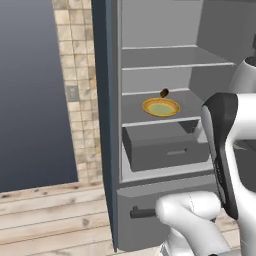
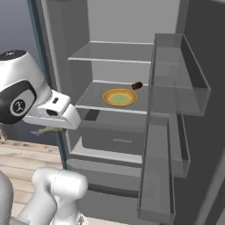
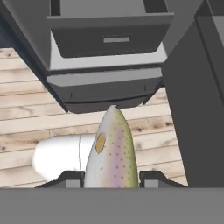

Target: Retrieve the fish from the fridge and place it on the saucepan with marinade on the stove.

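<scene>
In the hand view a speckled silver-green fish (image 3: 111, 151) with a pink stripe lies between my fingertips (image 3: 72, 178). My gripper (image 3: 111, 178) is shut on it, outside the open fridge (image 1: 150, 65) and above the wooden floor. In the right base view a sliver of the fish (image 2: 46, 130) pokes out under the white hand, left of the fridge's lower shelves. The fish points toward the fridge's grey drawer (image 3: 111, 37). The saucepan, the marinade and the stove are out of view.
A yellow bowl (image 1: 161, 107) and a small brown item (image 1: 164, 93) sit on the middle shelf. The fridge door (image 2: 171, 110) stands open on the right with its door shelves. Wooden floor (image 1: 45, 215) lies to the left, before a tiled wall (image 1: 80, 75).
</scene>
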Tool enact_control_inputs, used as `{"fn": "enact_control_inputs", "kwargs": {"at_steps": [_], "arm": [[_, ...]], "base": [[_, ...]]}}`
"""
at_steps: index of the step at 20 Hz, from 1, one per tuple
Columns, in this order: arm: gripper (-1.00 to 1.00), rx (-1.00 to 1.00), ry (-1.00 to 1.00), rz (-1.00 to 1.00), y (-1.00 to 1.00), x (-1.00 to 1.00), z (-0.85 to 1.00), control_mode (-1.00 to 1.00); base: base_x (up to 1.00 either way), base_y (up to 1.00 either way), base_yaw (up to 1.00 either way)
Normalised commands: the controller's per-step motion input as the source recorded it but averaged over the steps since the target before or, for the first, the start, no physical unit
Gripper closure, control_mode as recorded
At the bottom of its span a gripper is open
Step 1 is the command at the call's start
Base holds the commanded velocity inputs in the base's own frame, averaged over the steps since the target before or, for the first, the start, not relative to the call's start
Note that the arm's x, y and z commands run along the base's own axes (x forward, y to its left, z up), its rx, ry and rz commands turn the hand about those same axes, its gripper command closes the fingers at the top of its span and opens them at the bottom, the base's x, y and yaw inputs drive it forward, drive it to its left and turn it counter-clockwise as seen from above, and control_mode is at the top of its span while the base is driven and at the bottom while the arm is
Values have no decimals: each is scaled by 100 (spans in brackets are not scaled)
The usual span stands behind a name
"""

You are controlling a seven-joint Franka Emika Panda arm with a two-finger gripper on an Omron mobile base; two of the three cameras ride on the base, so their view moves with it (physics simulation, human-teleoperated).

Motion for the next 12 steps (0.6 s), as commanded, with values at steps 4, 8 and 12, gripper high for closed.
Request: {"fn": "enact_control_inputs", "kwargs": {"at_steps": [4,8,12], "arm": [[100,0,0,0,0,0,0,100],[100,0,0,0,0,0,0,100],[100,0,0,0,0,0,0,100]], "base": [[-100,53,0],[-100,83,0],[-100,59,-3]]}}
